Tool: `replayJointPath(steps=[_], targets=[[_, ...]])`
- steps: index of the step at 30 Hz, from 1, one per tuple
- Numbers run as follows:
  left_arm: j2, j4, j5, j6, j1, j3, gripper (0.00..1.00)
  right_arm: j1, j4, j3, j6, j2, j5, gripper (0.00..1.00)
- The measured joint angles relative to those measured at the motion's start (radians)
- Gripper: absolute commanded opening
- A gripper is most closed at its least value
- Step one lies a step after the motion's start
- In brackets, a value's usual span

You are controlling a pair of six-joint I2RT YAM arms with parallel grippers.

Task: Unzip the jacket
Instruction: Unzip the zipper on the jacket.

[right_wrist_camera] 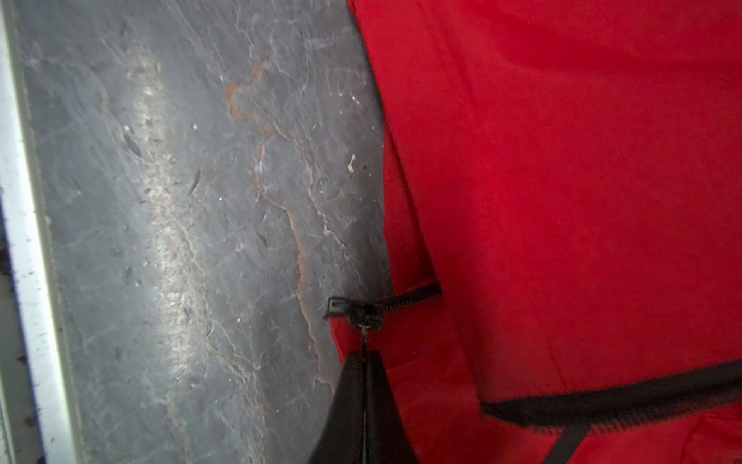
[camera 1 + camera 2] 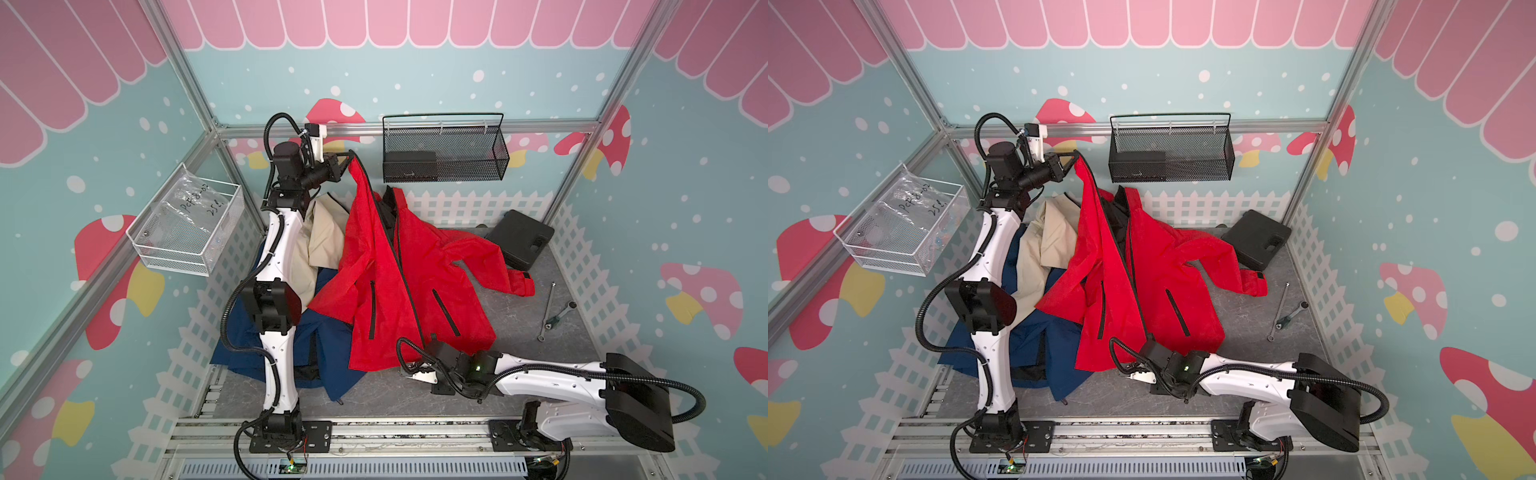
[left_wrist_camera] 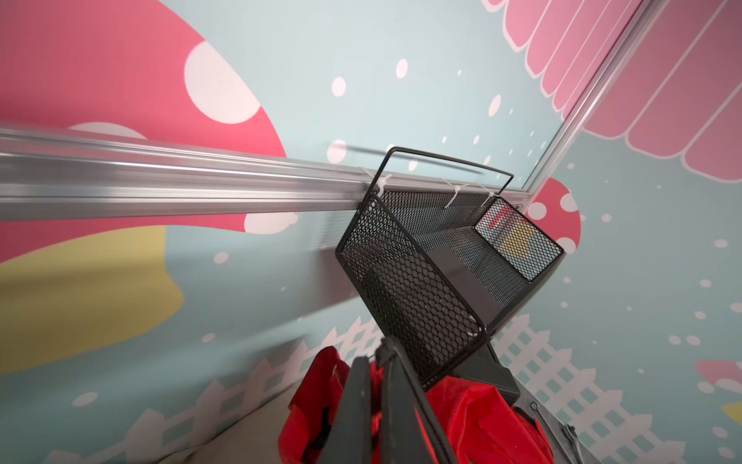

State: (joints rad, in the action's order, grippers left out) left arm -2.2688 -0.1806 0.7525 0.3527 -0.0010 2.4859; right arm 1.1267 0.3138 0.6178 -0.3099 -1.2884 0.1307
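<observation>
The red jacket (image 2: 399,266) (image 2: 1133,266) hangs stretched from its top corner down to the grey table in both top views. My left gripper (image 2: 348,157) (image 2: 1075,156) is raised near the back wall and shut on the jacket's top edge by the black zipper tape (image 3: 405,381); its fingers (image 3: 357,401) pinch red cloth in the left wrist view. My right gripper (image 2: 432,338) (image 1: 364,354) sits low at the hem, shut on the thin pull of the zipper slider (image 1: 358,312). The slider rests at the hem's end, over the table.
A black mesh basket (image 2: 444,153) (image 3: 421,281) hangs on the back rail close to the left gripper. A white wire basket (image 2: 187,228) hangs on the left wall. Beige (image 2: 320,241) and blue (image 2: 328,353) garments lie under the left arm. A black case (image 2: 519,239) and wrenches (image 2: 552,307) lie at right.
</observation>
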Motion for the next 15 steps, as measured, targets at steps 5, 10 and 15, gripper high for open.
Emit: replayJointPath(steps=[5,10,15], targets=[[0.000,0.002,0.013,0.008,0.018,-0.002,0.00,-0.001,-0.001,-0.003,0.020,0.013,0.008,0.13],[0.021,0.045,0.035,0.025,0.018,-0.090,0.34,-0.037,-0.044,-0.003,0.064,0.066,0.003,0.60],[0.102,-0.010,0.019,0.010,0.018,-0.235,0.62,-0.207,-0.149,0.001,0.126,0.171,-0.108,0.65]])
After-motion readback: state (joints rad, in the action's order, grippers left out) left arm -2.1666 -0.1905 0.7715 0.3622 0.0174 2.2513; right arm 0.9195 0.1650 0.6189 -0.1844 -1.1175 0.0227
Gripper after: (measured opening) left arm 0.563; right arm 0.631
